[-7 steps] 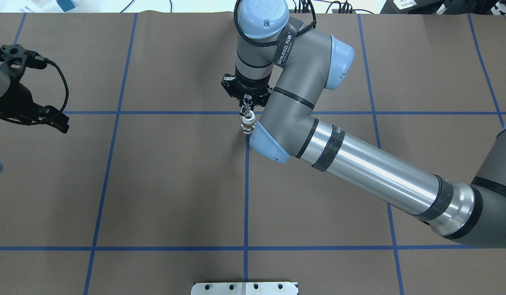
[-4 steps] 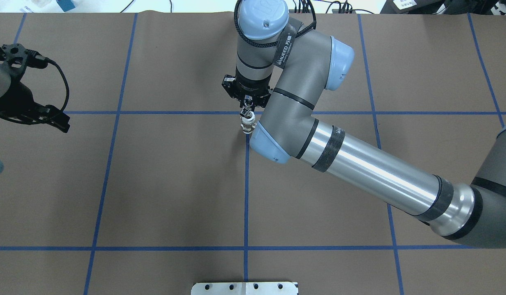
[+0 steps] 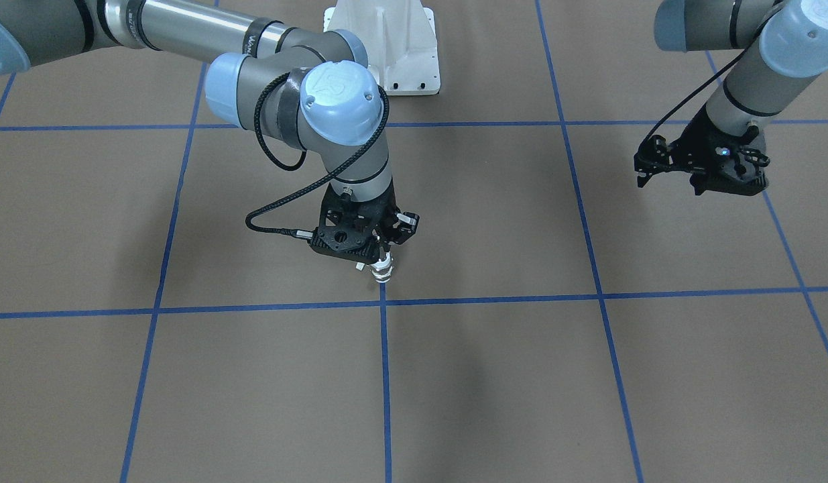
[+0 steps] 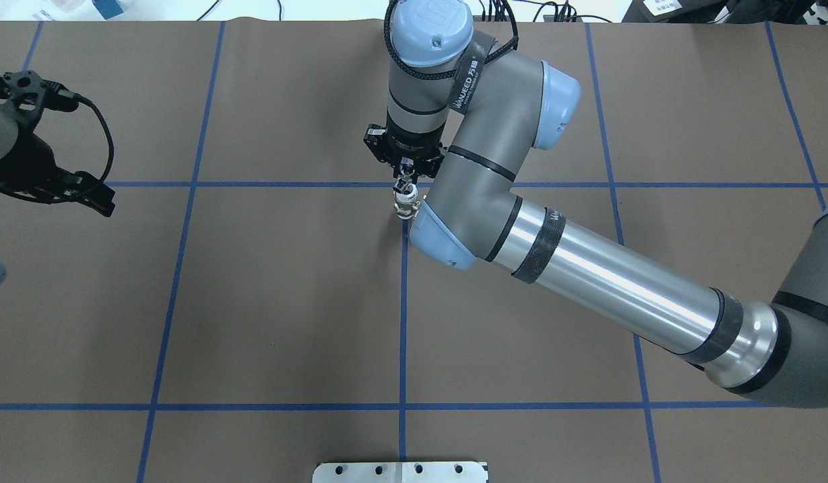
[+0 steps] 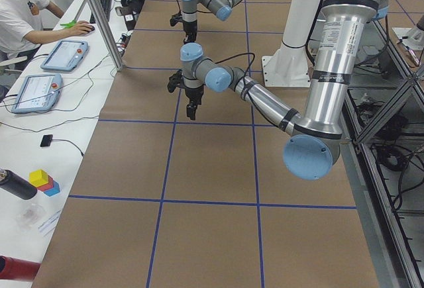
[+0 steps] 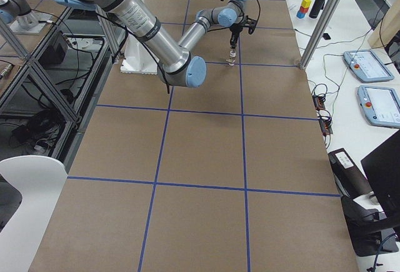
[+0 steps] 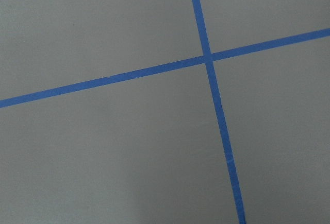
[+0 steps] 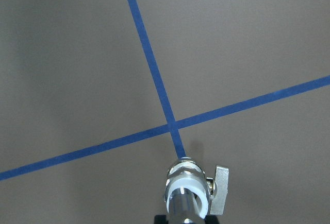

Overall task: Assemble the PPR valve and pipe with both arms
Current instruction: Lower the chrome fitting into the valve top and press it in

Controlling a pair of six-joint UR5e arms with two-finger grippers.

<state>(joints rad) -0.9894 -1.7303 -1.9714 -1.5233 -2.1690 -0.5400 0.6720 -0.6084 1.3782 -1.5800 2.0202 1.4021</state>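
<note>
Right end effector (image 3: pixel 379 249) closed on the valve (image 3: pixel 383 270), upright at the counter's (image 3: pixel 521 376) centre tape crossing (image 3: pixel 383 302), apparently already mated with the pipe, not separately discernible; left end effector (image 3: pixel 700 173) empty, well apart, wide open; release judged outstanding.

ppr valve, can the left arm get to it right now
Probably yes: bare table lies between the left gripper and the PPR valve, though the right gripper clamps its top, leaving only its lower part free.
</note>
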